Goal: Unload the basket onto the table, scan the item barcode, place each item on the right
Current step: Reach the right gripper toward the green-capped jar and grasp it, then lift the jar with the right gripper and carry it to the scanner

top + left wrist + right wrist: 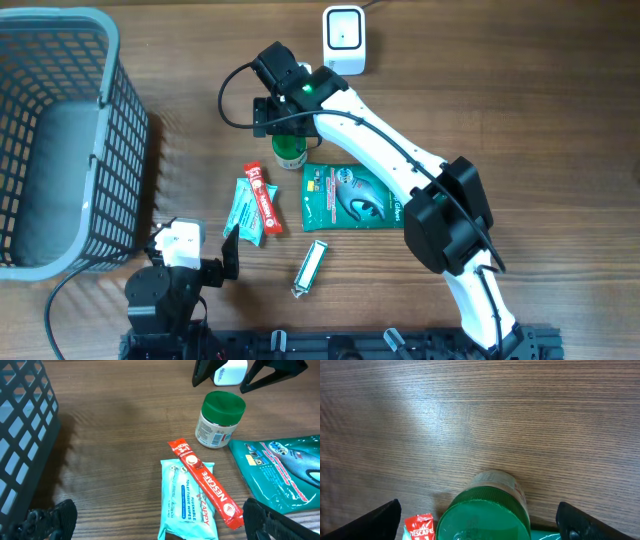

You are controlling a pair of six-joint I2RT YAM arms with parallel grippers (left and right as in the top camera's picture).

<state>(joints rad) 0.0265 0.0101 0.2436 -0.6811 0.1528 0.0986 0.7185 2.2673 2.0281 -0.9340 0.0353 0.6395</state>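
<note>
The right arm reaches long across the bench, elbow bent, and its wrist hangs directly over the green-lidded jar (291,152). The right pincer (283,128) points down with its jaws spread fully, one on each side of the lid, clear of it and holding nothing. The jar stands upright on the bench, with the white scanner (343,38) just beyond it. The left arm sits folded low, well on the near side of the jar. The left pincer (162,527) is likewise wide open and empty, and faces the jar over a wipes pack (180,505) and a red sachet (205,482).

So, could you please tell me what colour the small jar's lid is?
Green; the lid shows best in the left wrist view.
</note>
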